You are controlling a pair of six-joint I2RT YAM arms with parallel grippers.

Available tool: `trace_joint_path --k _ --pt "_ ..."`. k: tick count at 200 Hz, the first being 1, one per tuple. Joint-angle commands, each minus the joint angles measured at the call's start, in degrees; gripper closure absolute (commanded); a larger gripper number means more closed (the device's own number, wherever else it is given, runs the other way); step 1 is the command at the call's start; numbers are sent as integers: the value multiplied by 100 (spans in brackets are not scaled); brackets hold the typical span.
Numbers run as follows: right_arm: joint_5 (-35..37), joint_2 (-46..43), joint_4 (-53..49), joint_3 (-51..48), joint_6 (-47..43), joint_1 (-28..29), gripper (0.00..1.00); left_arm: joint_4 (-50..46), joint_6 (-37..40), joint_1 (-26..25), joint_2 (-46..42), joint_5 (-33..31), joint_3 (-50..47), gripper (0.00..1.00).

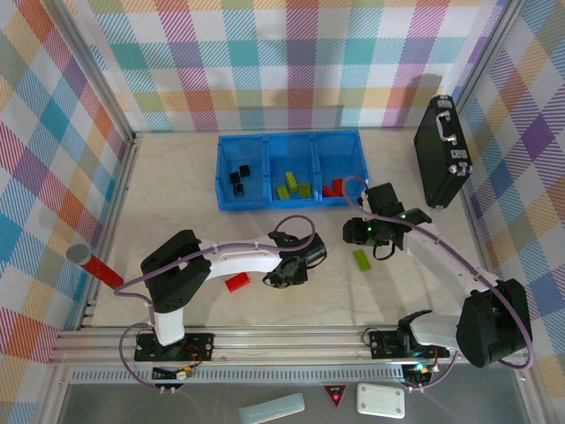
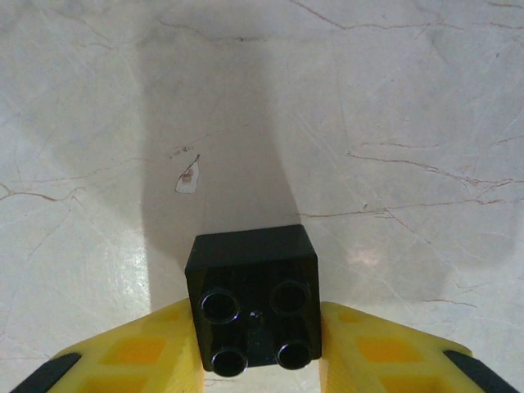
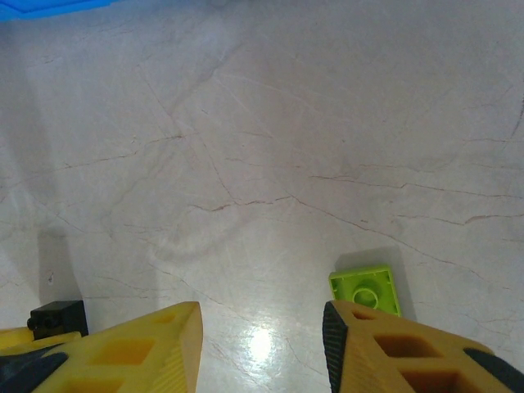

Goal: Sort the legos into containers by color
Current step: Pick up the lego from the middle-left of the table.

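legos (image 1: 290,187) in tray (image 1: 289,139) at back, briefcase (image 1: 441,155) to r

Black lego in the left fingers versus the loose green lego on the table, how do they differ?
The black lego is square with four studs; the green lego is oblong. The black lego is clamped between the left fingers; the green lego lies free on the table. Both sit outside the blue tray.

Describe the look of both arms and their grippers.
Both the left arm and right arm have white links, black joint housings and a loose purple cable. The fingers are yellow with orange recessed panels and black trim.
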Motion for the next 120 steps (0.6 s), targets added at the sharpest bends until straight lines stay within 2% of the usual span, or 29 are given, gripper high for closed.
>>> trace_joint_path --k 1,48,120 --pt "-87 16 66 -32 -89 -36 55 -286 142 -41 -83 -150 114 64" --pt "-81 2 21 -75 -52 -38 55 -474 467 63 -113 -189 283 64" --pt "91 -99 -136 -194 47 -36 56 -511 1154 671 -489 -35 361 64"
